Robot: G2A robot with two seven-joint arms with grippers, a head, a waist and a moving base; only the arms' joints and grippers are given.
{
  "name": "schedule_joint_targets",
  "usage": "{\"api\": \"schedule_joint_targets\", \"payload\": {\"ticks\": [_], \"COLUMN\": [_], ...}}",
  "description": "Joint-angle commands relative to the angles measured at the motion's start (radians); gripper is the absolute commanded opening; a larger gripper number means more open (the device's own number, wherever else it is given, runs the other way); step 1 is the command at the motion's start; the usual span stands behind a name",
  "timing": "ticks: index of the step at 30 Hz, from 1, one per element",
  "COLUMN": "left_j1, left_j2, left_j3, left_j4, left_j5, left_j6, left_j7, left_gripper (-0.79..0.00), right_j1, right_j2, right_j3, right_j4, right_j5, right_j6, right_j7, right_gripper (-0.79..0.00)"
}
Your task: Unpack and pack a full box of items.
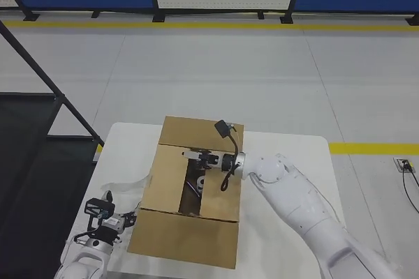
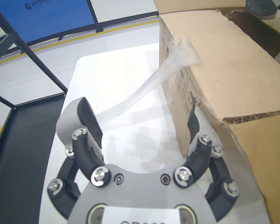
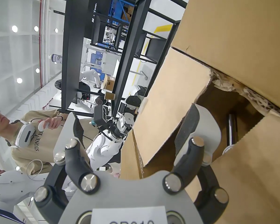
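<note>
A brown cardboard box [image 1: 185,237] stands mid-table with its top flaps parted along a dark gap. My right gripper [image 1: 201,158] is open at that gap. In the right wrist view the right gripper [image 3: 133,129] straddles the edge of one flap [image 3: 168,99], one finger inside the box and one outside. A dark metal cylinder [image 3: 232,127] lies inside. My left gripper [image 2: 142,122] is open beside the box's near-left corner. A strip of clear tape [image 2: 154,80] stretches from the box's top edge to one of its fingers [image 2: 89,120].
The box takes up less than half of the white table [image 1: 122,150]. A black frame with a dark tray [image 2: 18,152] stands off the table's left side. Bare table lies to the left of the box and at the right [image 1: 293,160].
</note>
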Motion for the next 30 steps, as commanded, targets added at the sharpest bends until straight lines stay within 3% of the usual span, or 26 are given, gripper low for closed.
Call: {"api": "schedule_joint_targets", "payload": {"ticks": [1,8,20,30], "left_j1": [0.005,0.024,0.076,0.134], "left_j2": [0.000,0.002,0.000,0.001], "left_j3": [-0.003,-0.023,-0.083,-0.131], "left_j4": [-0.004,-0.016,-0.063,-0.135], "left_j5": [-0.004,-0.018,-0.077,-0.107], "left_j6": [-0.014,-0.053,-0.023,-0.060], "left_j7": [0.005,0.016,0.061,0.090], "left_gripper": [0.000,0.000,0.000,0.000], "right_j1": [0.000,0.000,-0.007,-0.005], "right_j2": [-0.001,-0.009,-0.021,-0.065], "right_j3": [0.002,0.003,-0.001,-0.033], "right_j4": [-0.002,0.002,0.014,0.056], "right_j5": [-0.003,-0.017,-0.067,-0.040], "right_j6": [0.012,0.041,0.104,0.100], "right_j7": [0.006,0.019,0.022,0.043], "right_gripper": [0.000,0.000,0.000,0.000]}}
